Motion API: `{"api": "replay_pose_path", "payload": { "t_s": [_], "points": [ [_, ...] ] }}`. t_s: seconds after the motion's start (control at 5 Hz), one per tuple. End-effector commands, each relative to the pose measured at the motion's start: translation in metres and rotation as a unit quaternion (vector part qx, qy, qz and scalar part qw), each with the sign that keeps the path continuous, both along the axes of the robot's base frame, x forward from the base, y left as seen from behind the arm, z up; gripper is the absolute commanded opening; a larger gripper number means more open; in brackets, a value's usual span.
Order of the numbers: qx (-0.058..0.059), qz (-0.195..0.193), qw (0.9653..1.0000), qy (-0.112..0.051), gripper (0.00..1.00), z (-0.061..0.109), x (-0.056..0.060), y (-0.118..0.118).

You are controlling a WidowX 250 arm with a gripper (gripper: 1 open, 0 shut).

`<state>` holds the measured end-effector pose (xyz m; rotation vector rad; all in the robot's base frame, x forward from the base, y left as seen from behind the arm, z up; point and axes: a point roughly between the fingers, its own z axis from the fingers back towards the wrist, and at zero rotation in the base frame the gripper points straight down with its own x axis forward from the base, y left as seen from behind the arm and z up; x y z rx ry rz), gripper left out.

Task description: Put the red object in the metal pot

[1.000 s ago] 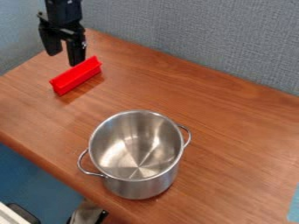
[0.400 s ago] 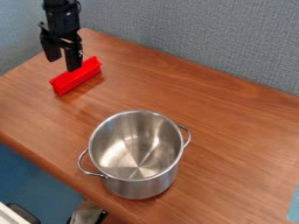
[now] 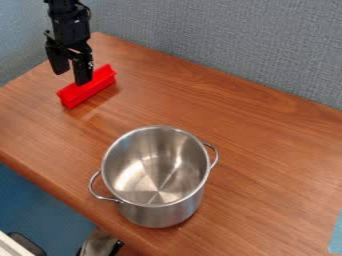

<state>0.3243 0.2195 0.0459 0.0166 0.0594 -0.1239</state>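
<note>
We are looking at an open gripper [image 3: 71, 67] hanging over the middle of the red object [image 3: 86, 87].

We are seeing its two dark fingers pointing straight down with a clear gap between them, holding nothing. The red object is lying flat on the wooden table [image 3: 241, 120] near the back left corner, well apart from the metal pot [image 3: 155, 176]. The pot is standing upright toward the front edge, showing us its bare shiny inside.
</note>
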Motion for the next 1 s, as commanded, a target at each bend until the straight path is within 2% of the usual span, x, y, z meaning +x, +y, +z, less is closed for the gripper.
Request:
{"api": "replay_pose_path", "payload": {
  "t_s": [0.0,0.8],
  "points": [
    [0.015,0.007,0.9995,-0.025,1.00,0.0155,0.0042,0.0123],
    [0.016,0.002,0.9995,-0.029,1.00,0.0120,0.0062,0.0159]
  ]
}}
